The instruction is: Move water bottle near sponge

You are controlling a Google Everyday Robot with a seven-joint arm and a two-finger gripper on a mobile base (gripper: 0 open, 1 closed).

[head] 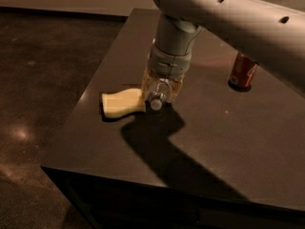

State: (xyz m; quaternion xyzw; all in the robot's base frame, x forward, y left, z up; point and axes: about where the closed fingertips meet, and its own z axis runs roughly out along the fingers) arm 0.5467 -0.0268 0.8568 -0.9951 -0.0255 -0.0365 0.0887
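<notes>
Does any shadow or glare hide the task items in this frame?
Camera view: no; light is dim and warm, the shadow of the arm falls forward across the table, missing the sponge and the water bottle in the opening claw beside it.

The small clear crinkled plastic water bottle lies tipped on its side, its white cap pointing towards the camera and the near edge of the dark tabletop. The gripper comes down from above and is letting go of the bottle's body between its two fingers, low over the table. The pale yellow soft sponge, rectangular with wavy edges, lies flat just left of the bottle. Its right end is next to the cap; whether the two touch cannot be told.
</notes>
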